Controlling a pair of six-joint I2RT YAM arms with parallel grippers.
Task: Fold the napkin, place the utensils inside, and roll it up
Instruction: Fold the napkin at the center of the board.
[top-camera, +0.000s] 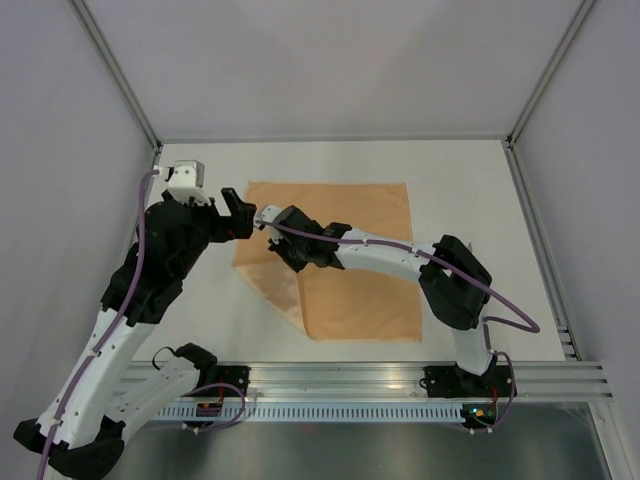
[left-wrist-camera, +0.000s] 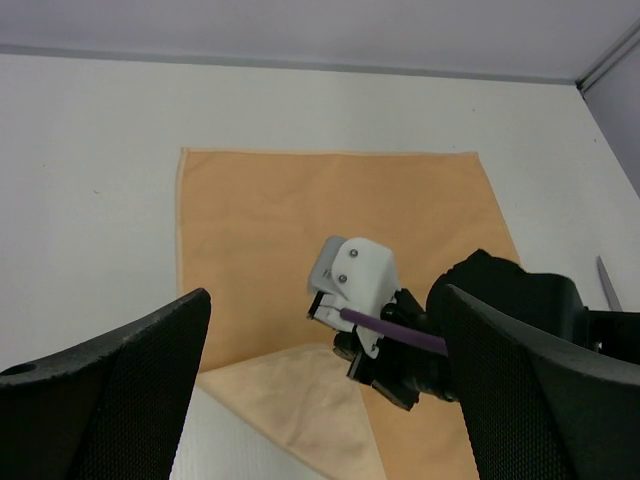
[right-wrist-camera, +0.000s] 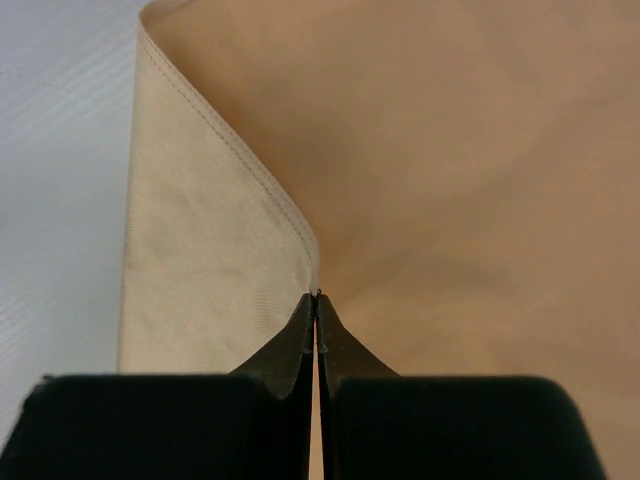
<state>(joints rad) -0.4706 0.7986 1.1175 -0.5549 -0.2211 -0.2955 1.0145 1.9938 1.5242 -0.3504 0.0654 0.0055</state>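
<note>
The right arm (top-camera: 400, 258) lies slantwise across the napkin (top-camera: 360, 210) from the near right to its left edge, barring the middle and near-left part. The left gripper (top-camera: 238, 210), fingers spread wide, hangs just beside the right gripper (right-wrist-camera: 317, 300) there, leaving only a narrow gap. The napkin's far strip and far-right corner lie uncovered, with bare table (top-camera: 470, 190) beyond and to the right. A utensil (left-wrist-camera: 607, 285) lies close by the right arm. Enclosure walls (top-camera: 60, 150) bound three sides
</note>
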